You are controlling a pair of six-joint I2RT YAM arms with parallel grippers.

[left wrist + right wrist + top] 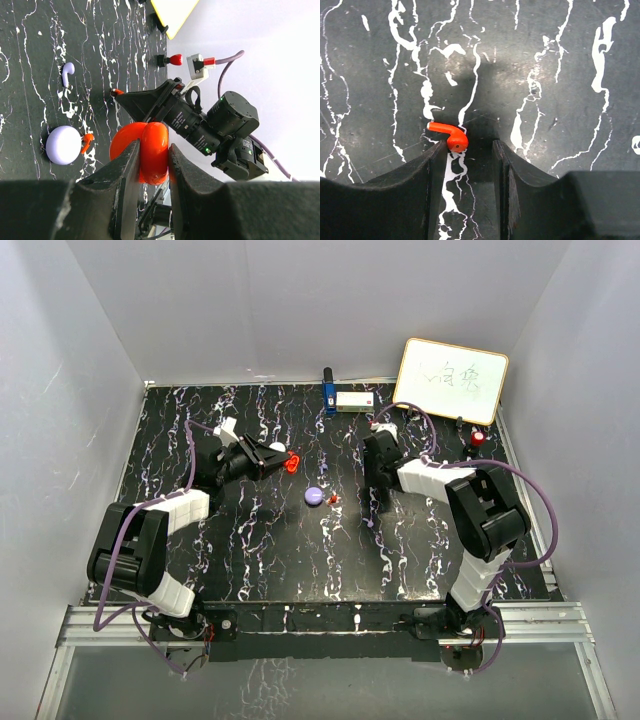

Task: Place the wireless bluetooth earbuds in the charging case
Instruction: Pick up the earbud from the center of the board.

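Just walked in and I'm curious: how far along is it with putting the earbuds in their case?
Done: nothing visible yet. In hand: the left tool is shut on the red case; the right tool, jaws apart, is down beside a red earbud. Left: that one, a second red earbud by the purple case, and a purple earbud all lie loose on the table, unseated.

Red case (152,150) glossy plastic; earbud (452,137) smooth plastic; tabletop (560,60) marbled, satin.
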